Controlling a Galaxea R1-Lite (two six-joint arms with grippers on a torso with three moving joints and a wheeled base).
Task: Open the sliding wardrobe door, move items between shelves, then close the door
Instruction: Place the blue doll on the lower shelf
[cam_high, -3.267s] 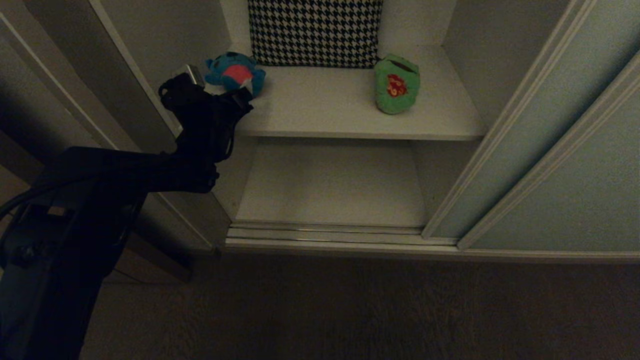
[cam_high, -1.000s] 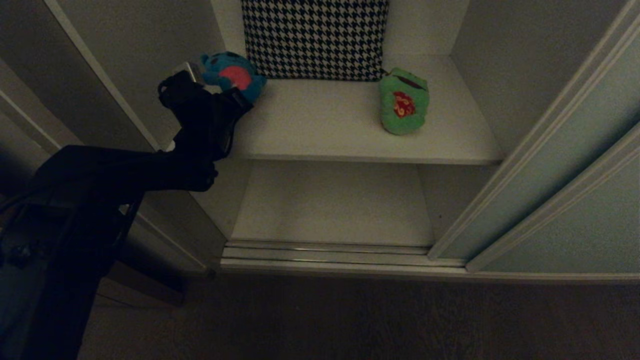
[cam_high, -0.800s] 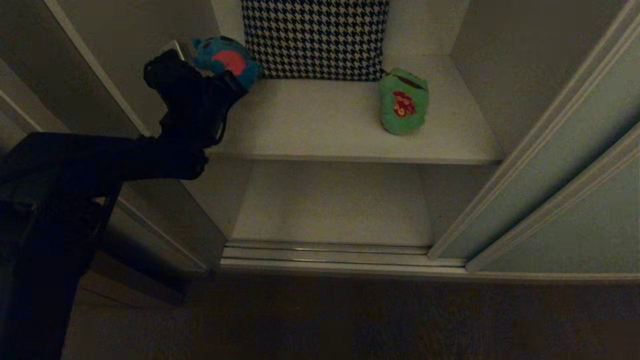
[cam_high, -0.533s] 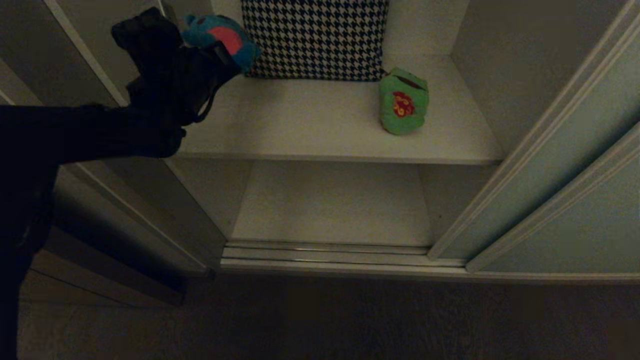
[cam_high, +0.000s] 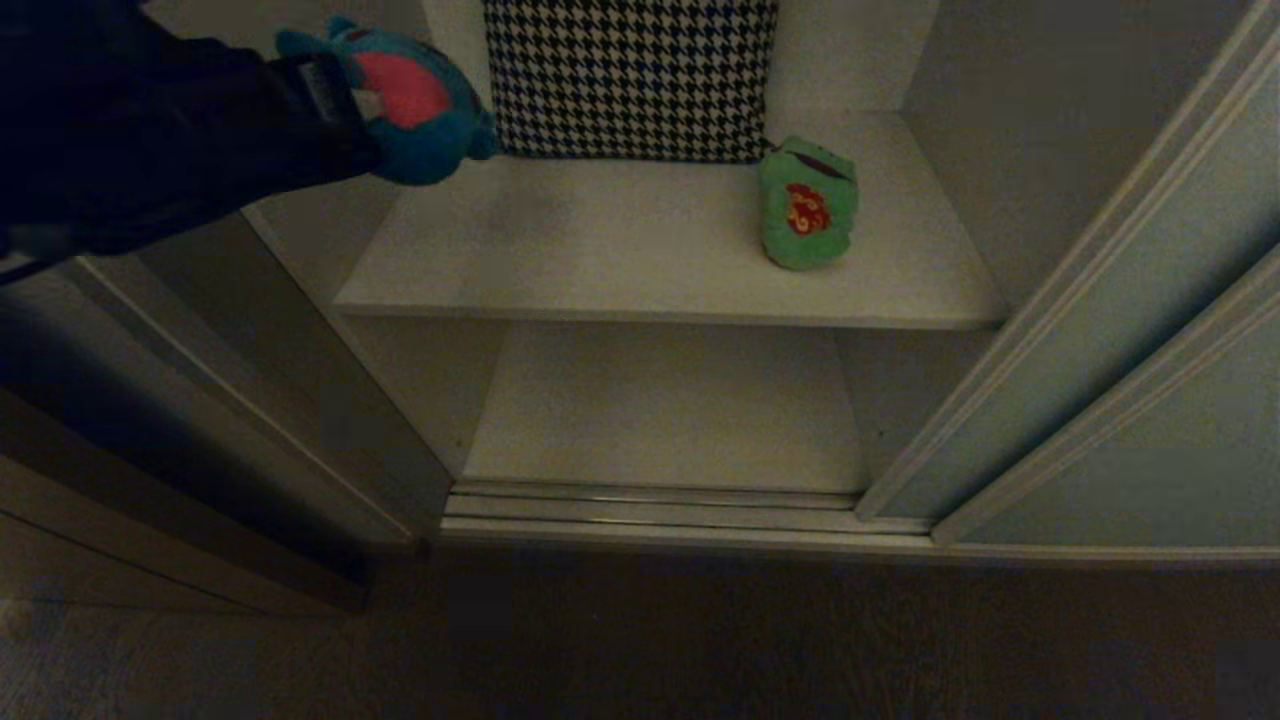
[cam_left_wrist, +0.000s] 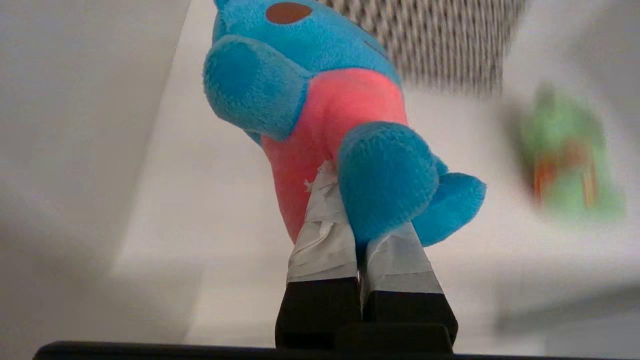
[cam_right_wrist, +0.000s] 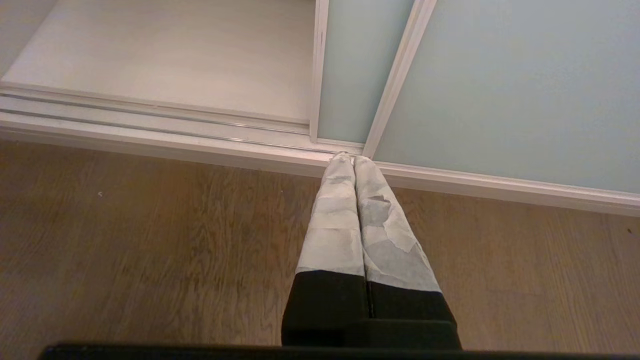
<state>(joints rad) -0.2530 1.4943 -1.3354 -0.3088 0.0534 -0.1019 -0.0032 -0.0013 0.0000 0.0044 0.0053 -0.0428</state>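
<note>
My left gripper (cam_high: 362, 95) is shut on the small teal-blue bear (cam_high: 425, 105) with the red belly and holds it in the air above the left end of the upper shelf (cam_high: 620, 250). In the left wrist view the taped fingers (cam_left_wrist: 320, 235) pinch the bear (cam_left_wrist: 340, 100) by its lower body. The green frog (cam_high: 808, 205) lies on that shelf toward the right. The shelf (cam_high: 660, 410) below it is bare. The pale grey-green sliding wardrobe door (cam_high: 1120, 330) stands slid aside at the right. My right gripper (cam_right_wrist: 348, 157) hangs shut and empty over the floor by the door's bottom rail.
A black-and-white houndstooth cushion (cam_high: 630, 75) leans against the back wall of the upper shelf. The wardrobe's left wall and a dark side panel (cam_high: 150, 480) stand close to my left arm. The door track (cam_high: 650, 505) runs along the wooden floor (cam_right_wrist: 150, 240).
My left arm has risen and swung up toward the left, lifting the bear off the upper shelf. The frog has not moved. The right arm is still.
</note>
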